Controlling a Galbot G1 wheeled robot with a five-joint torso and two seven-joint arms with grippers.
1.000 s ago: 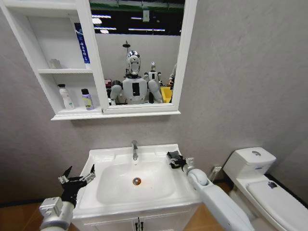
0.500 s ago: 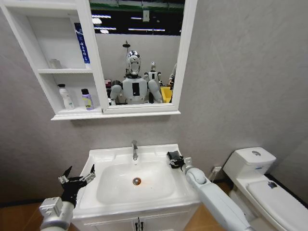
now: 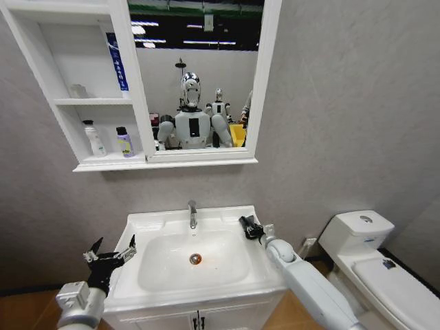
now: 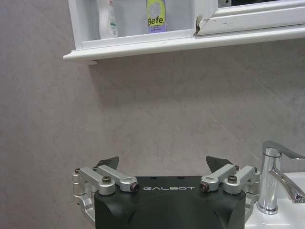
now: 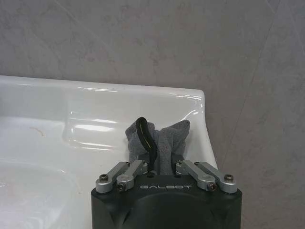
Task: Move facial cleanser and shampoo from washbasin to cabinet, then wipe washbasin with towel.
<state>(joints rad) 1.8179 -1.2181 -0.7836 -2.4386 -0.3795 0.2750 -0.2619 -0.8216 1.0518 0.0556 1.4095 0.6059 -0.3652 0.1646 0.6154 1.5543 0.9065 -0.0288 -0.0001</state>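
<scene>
Right gripper [image 3: 250, 227] is at the washbasin [image 3: 148, 221] rim, towel [image 5: 157, 141] clamped for wiping.
Left gripper [image 3: 110, 260] idles beside the basin, fingers apart.

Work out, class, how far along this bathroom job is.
Done: two bottles stand on the cabinet shelf. In hand: the right gripper pinches the towel on the washbasin rim. Left: wiping. The left gripper hangs open beside the basin.
</scene>
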